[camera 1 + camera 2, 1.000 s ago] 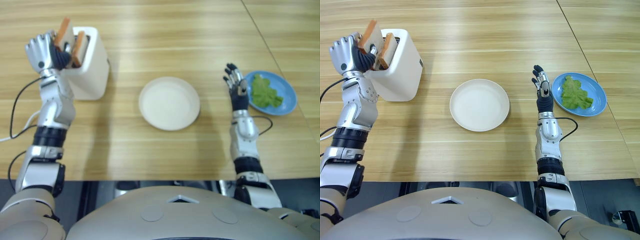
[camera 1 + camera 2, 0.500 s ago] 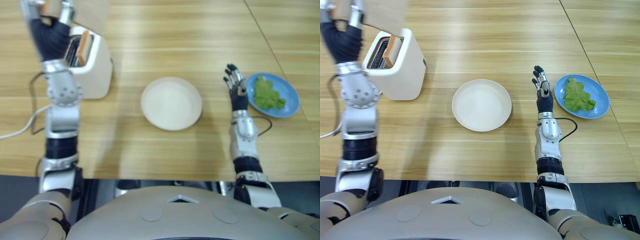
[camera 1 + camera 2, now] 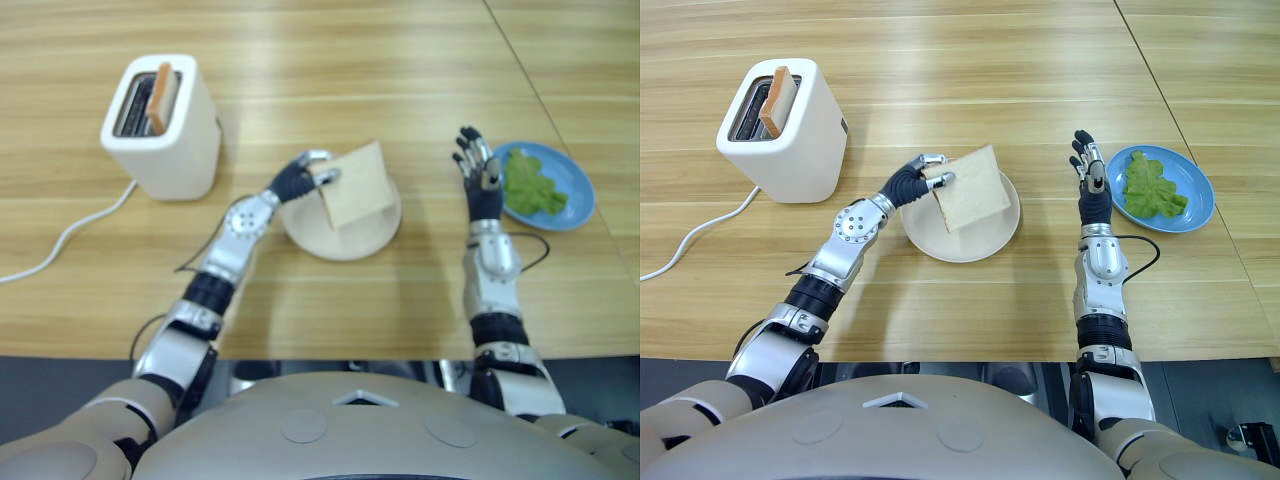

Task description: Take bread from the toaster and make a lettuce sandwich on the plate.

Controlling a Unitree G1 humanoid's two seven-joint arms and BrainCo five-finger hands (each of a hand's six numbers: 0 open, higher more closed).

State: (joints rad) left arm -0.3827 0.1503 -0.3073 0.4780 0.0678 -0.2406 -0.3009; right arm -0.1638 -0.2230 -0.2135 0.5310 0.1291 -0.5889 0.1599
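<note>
My left hand is shut on one edge of a pale bread slice and holds it tilted just over the cream plate at the table's middle. A white toaster stands at the far left with a second, browner slice upright in its right slot. A green lettuce leaf lies on a blue plate at the right. My right hand hovers over the table just left of the blue plate, fingers straight and holding nothing.
The toaster's white cord trails over the table to the left edge. The wooden table stretches far behind the plates. Its near edge runs beneath my arms.
My left hand has lifted one slice out of the toaster, raised it high, then carried it right and down to the cream plate. The right hand stays put.
</note>
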